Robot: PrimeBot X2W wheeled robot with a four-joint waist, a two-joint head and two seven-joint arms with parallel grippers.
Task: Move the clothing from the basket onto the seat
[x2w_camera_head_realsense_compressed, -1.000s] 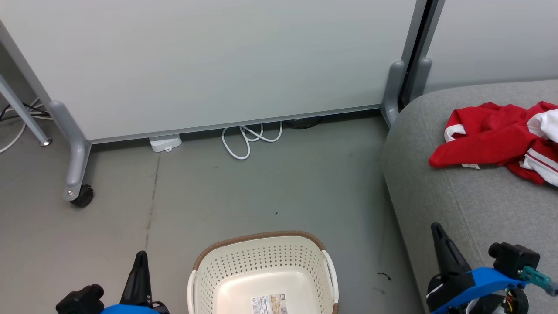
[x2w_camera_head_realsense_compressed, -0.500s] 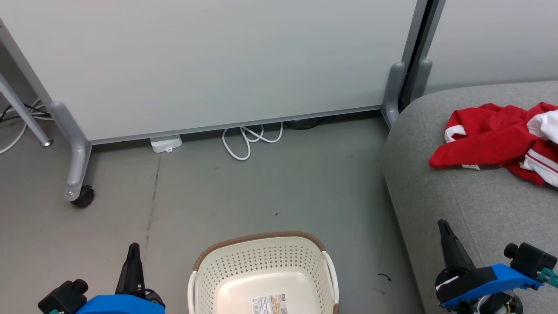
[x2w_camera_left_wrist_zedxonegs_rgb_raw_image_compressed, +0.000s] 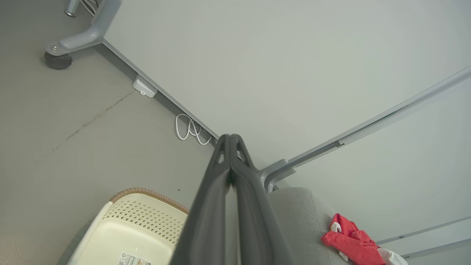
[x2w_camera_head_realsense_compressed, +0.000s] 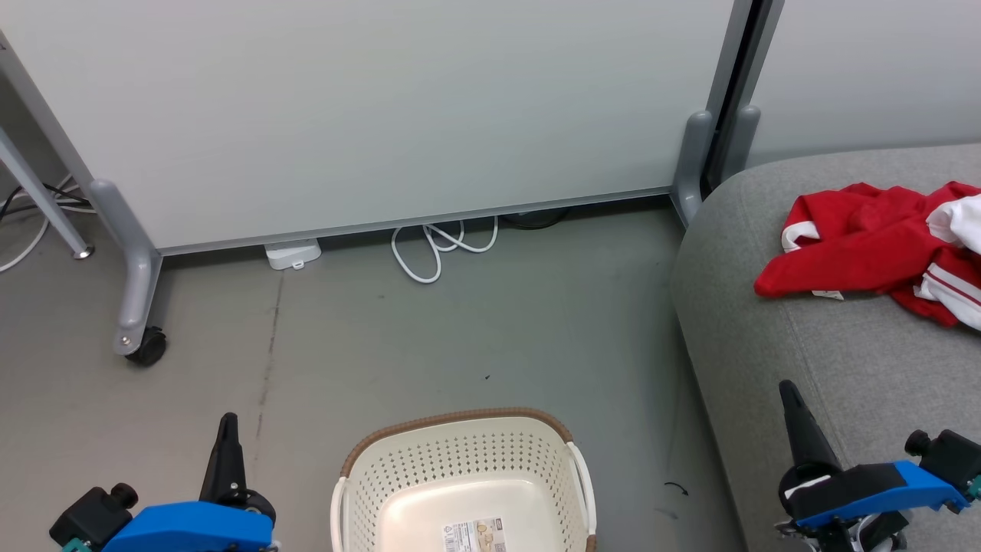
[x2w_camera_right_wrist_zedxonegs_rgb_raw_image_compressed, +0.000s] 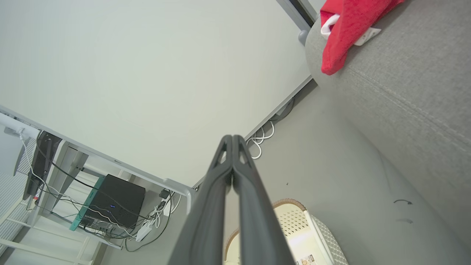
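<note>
The red clothing [x2w_camera_head_realsense_compressed: 881, 247] with white trim lies crumpled on the grey seat [x2w_camera_head_realsense_compressed: 828, 360] at the right; it also shows in the left wrist view [x2w_camera_left_wrist_zedxonegs_rgb_raw_image_compressed: 353, 243] and the right wrist view [x2w_camera_right_wrist_zedxonegs_rgb_raw_image_compressed: 349, 29]. The cream basket [x2w_camera_head_realsense_compressed: 464, 487] with its brown rim stands on the floor at bottom centre, holding nothing but the label on its bottom. My left gripper [x2w_camera_head_realsense_compressed: 227, 426] is shut and points up, left of the basket. Over the seat's front edge, right of the basket, my right gripper [x2w_camera_head_realsense_compressed: 789, 392] is shut too. Both sets of fingers [x2w_camera_left_wrist_zedxonegs_rgb_raw_image_compressed: 231, 147] [x2w_camera_right_wrist_zedxonegs_rgb_raw_image_compressed: 232, 147] are pressed together with nothing between them.
A white partition panel [x2w_camera_head_realsense_compressed: 383, 115] on grey wheeled feet [x2w_camera_head_realsense_compressed: 138, 341] stands behind the floor. A white cable loop [x2w_camera_head_realsense_compressed: 441, 245] and a small white box [x2w_camera_head_realsense_compressed: 291, 253] lie at its base. A desk with a black box and cables [x2w_camera_right_wrist_zedxonegs_rgb_raw_image_compressed: 110, 206] appears in the right wrist view.
Both grippers have slid outward: the left one further left and slightly up, the right one further right. Basket and clothing have not moved.
</note>
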